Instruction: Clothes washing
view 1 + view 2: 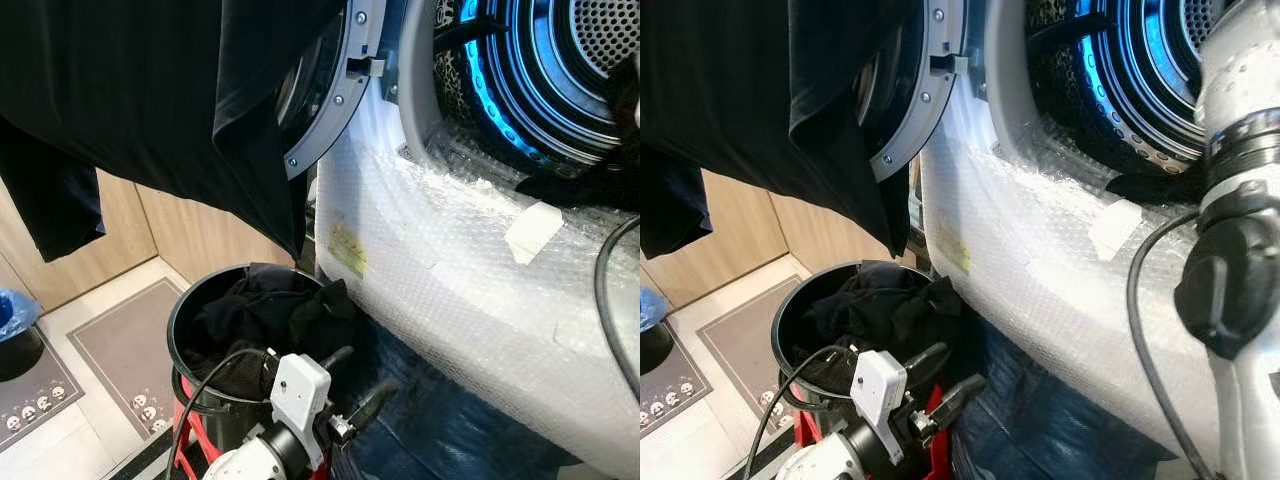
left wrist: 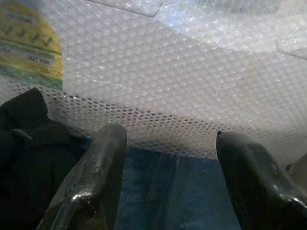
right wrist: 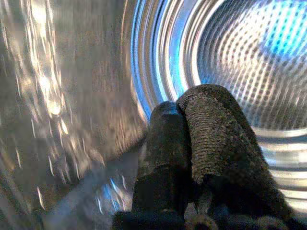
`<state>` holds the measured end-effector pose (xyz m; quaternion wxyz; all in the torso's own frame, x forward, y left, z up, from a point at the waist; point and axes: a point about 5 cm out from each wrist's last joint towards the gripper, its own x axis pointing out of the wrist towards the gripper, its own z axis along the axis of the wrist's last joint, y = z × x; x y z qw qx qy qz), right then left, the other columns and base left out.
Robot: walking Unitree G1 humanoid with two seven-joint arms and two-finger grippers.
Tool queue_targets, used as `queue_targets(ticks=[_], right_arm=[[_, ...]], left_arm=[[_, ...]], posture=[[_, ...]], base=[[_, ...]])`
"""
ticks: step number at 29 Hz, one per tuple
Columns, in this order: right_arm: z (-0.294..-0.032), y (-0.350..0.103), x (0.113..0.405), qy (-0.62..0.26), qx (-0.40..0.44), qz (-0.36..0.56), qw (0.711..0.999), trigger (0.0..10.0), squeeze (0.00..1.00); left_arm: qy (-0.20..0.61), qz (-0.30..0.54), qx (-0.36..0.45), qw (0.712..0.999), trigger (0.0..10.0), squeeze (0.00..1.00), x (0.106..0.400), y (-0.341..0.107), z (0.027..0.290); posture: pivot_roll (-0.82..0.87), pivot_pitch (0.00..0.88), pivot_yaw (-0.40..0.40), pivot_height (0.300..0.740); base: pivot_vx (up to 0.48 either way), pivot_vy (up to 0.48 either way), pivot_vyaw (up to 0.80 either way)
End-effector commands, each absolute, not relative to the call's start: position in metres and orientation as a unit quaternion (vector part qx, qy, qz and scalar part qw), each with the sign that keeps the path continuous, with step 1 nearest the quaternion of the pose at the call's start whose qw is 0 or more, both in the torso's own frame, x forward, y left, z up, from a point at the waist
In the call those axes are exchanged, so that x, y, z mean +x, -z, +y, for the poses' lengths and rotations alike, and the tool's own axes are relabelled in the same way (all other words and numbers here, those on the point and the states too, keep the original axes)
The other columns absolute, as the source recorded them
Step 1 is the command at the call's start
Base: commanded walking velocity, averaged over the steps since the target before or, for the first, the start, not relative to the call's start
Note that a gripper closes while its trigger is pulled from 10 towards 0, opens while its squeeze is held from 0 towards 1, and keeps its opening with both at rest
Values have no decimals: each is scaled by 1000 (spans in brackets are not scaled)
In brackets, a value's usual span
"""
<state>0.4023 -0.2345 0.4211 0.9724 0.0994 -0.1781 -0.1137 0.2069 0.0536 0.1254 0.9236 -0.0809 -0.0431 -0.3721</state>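
The washing machine (image 1: 450,250) is wrapped in bubble wrap, and its drum (image 1: 560,70) glows blue. Its door (image 1: 335,110) stands open with a black garment (image 1: 150,100) draped over it. Below the door, a black bucket (image 1: 180,300) holds dark clothes (image 1: 270,310). My left gripper (image 1: 365,378) hangs open beside the bucket, facing the machine's front, with nothing between its fingers (image 2: 108,143). My right arm (image 1: 1240,200) reaches into the drum. There my right gripper (image 3: 184,103) is shut, with dark cloth held in it. A dark cloth (image 1: 575,188) lies on the lower lip of the opening.
A wooden cabinet wall (image 1: 200,240) stands behind the bucket. Grey mats (image 1: 120,350) cover the tiled floor at left, beside a blue object (image 1: 15,310). A red frame (image 1: 190,440) sits under the bucket. Blue sheeting (image 1: 450,420) lies at the machine's foot. A black cable (image 1: 605,300) loops at right.
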Motion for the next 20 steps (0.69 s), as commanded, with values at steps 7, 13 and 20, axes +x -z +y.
queue_targets(ticks=[7,13,20], right_arm=[[-251,-381,408,134,35,-99,985,10000,0],[-269,-378,401,161,17,-97,982,10000,1000],[-248,-368,404,122,11,-76,990,10000,1000]], left_arm=[[374,-43,-78,923,10000,0,204,-130,56],[379,-39,-76,922,10000,0,205,-130,57],[387,-36,-75,919,10000,0,208,-130,58]], posture=[[35,0,-78,740],[7,0,-57,740],[-4,0,-43,740]], base=[[0,0,0],[0,0,0],[0,0,0]])
